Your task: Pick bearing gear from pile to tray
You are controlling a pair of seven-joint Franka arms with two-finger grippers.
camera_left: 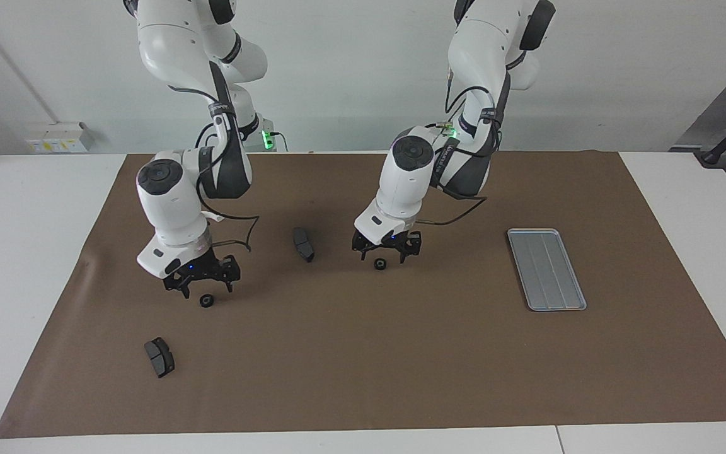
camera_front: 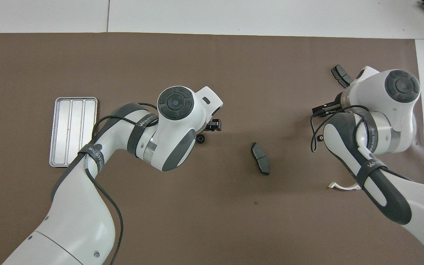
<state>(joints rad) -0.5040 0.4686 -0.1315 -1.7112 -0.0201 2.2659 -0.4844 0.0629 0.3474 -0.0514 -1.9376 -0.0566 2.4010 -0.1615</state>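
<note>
A small black bearing gear point(camera_left: 379, 264) lies mid-mat, and my left gripper point(camera_left: 384, 255) hangs open just over it without holding it. Toward the right arm's end another black gear point(camera_left: 207, 301) lies under my open right gripper point(camera_left: 205, 289). A third tiny gear point(camera_front: 320, 138) shows beside the right arm in the overhead view. The pile's other parts are scattered: one dark brake pad point(camera_left: 303, 244) between the two grippers, another point(camera_left: 159, 357) farther from the robots, and a white half-ring bracket point(camera_front: 342, 186) mostly hidden by the right arm. The silver tray point(camera_left: 546, 269) lies bare toward the left arm's end.
A brown mat point(camera_left: 401, 366) covers the white table point(camera_left: 23, 252). Cables loop from both wrists close to the mat. A black object point(camera_left: 725, 142) stands at the table corner toward the left arm's end.
</note>
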